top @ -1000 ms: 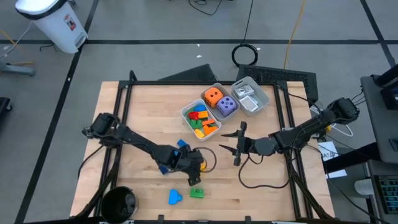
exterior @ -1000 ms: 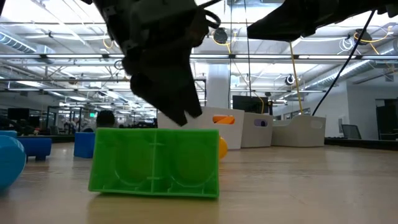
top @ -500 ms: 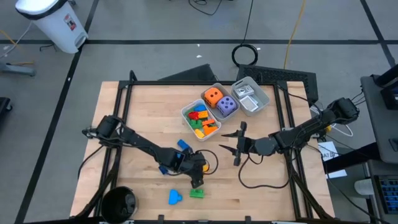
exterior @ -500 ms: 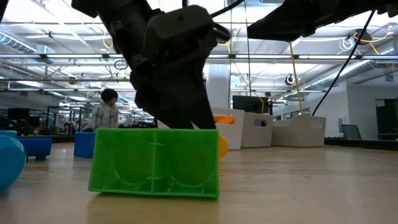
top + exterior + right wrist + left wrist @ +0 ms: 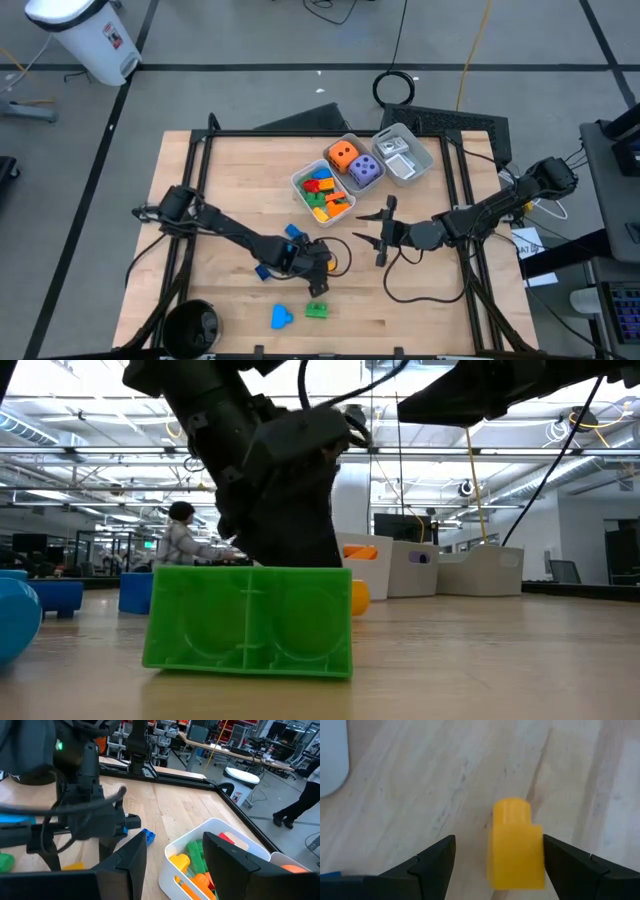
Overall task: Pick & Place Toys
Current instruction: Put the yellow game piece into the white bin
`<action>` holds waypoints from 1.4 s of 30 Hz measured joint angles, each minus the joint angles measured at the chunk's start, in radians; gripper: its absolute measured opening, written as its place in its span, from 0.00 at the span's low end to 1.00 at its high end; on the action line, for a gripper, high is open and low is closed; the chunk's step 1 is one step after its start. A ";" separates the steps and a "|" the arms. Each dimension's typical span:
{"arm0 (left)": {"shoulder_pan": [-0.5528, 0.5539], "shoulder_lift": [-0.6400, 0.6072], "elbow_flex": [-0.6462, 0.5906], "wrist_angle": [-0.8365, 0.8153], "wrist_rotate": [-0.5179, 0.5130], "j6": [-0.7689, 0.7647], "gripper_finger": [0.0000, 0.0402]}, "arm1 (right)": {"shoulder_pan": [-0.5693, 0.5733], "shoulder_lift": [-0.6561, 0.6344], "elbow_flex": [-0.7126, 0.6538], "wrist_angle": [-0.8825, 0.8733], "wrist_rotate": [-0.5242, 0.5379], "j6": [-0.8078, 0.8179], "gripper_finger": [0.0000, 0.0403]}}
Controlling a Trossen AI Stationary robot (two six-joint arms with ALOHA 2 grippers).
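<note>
A yellow brick lies on the wooden table, with its stud pointing away from the wrist; it also shows in the low view. My left gripper is open and low over the table, one finger on each side of the brick. A green brick and a blue piece lie near the front edge. My right gripper hangs open and empty at the table's middle right. My left gripper comes from above with its fingers astride the yellow brick, which rests on the table. One fingertip stands right beside the brick's side. I cannot tell whether it touches.
A white tray holds several coloured bricks. Beside it, an orange die and a purple die sit in a tray, and a clear tray stands behind. Blue bricks lie by the left arm. A person moves far behind the table.
My left gripper has come down over the yellow brick, staying open. The green brick has not moved. My right arm has kept still.
</note>
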 joint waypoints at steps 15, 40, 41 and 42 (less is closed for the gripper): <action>0.006 0.015 0.000 -0.003 0.022 0.075 0.33 | 0.000 0.000 0.000 0.000 0.000 0.000 0.41; 0.230 -0.251 -0.005 -0.037 -0.045 0.281 0.33 | 0.000 0.000 -0.001 -0.008 0.000 0.000 0.41; 0.245 -0.231 -0.007 -0.043 -0.040 0.268 0.33 | 0.000 0.000 -0.001 -0.008 0.000 0.000 0.41; 0.261 -0.213 -0.008 -0.041 -0.039 0.256 0.33 | 0.000 0.000 -0.001 -0.009 0.000 0.000 0.41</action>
